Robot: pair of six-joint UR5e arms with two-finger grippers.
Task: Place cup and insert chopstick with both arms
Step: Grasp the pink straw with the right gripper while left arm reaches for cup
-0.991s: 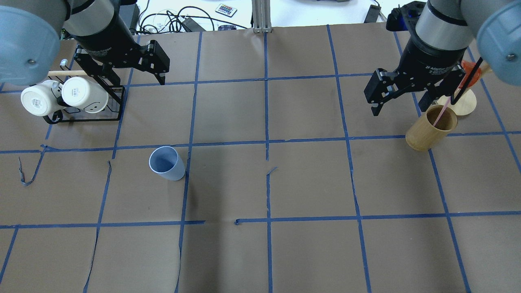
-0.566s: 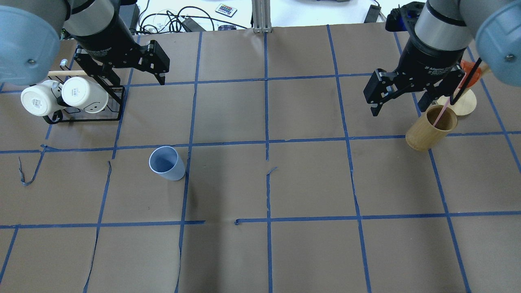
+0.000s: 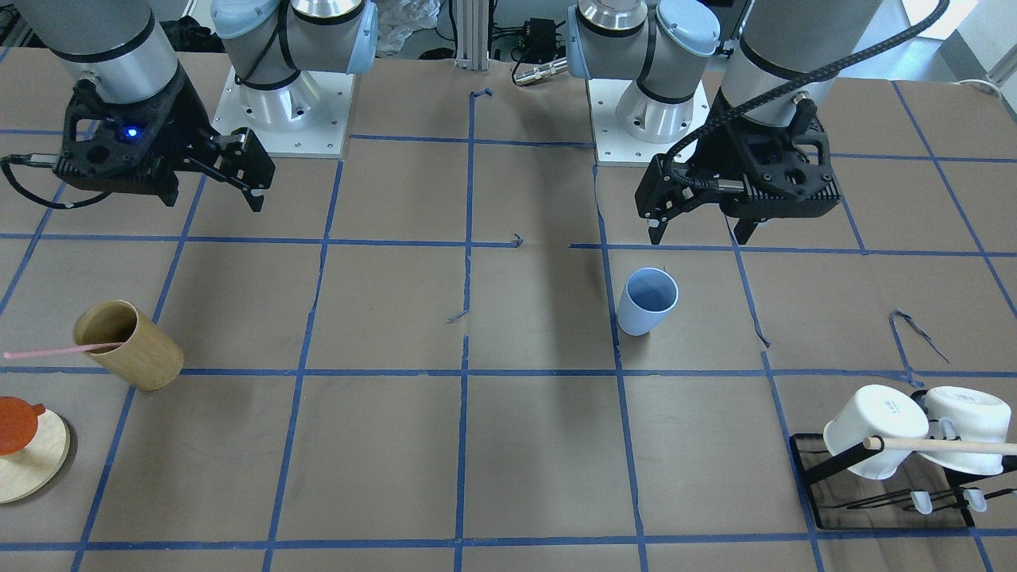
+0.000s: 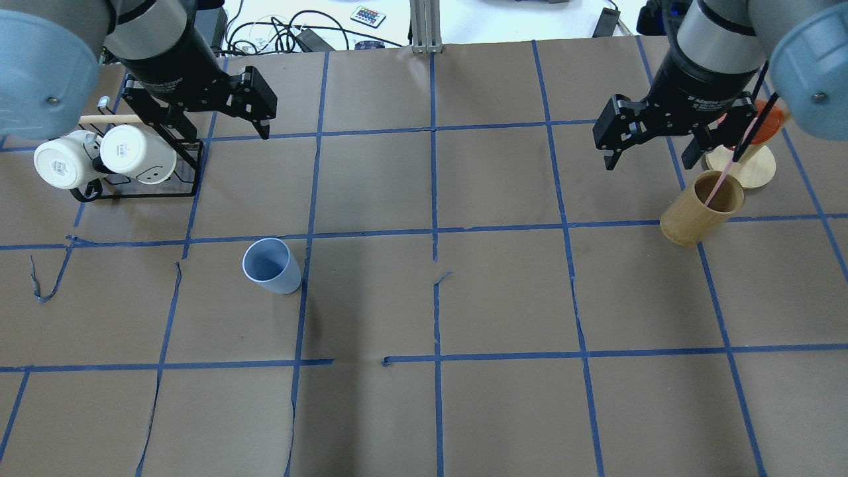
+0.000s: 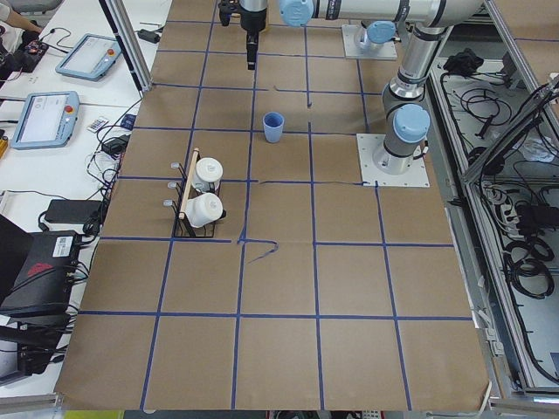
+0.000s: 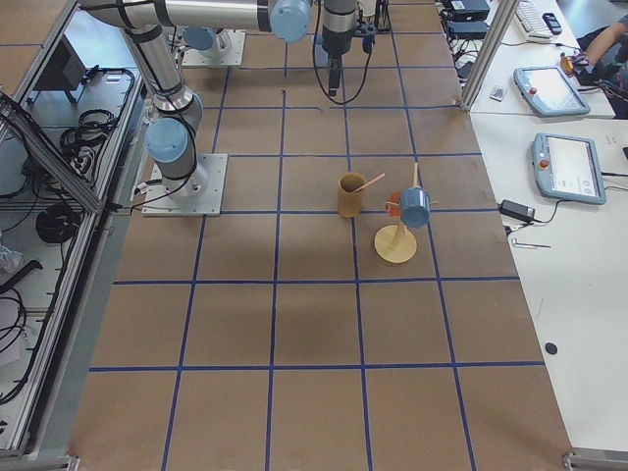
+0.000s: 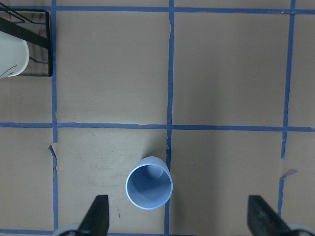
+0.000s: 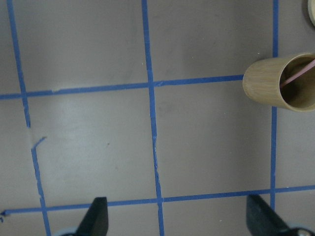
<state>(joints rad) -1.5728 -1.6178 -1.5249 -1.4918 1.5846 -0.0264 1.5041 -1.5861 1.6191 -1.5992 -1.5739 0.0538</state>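
Front view: left gripper (image 3: 697, 230) spread wide, empty, hanging robot-side of the cup (image 3: 647, 302), which stands upright on the table, untouched. Right gripper (image 3: 210, 195) also spread, empty. Chopstick (image 3: 56, 350) leans in the tan wooden cup (image 3: 131, 345).
Overhead: both grippers touch nothing.
Left wrist: cup sits between the parted fingertips.
Right wrist: wooden cup at upper right, clear of the fingers.

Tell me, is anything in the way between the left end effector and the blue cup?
Nothing visible. The left end effector is open, and only bare paper lies between it and the cup. The mug rack stands off to the side.
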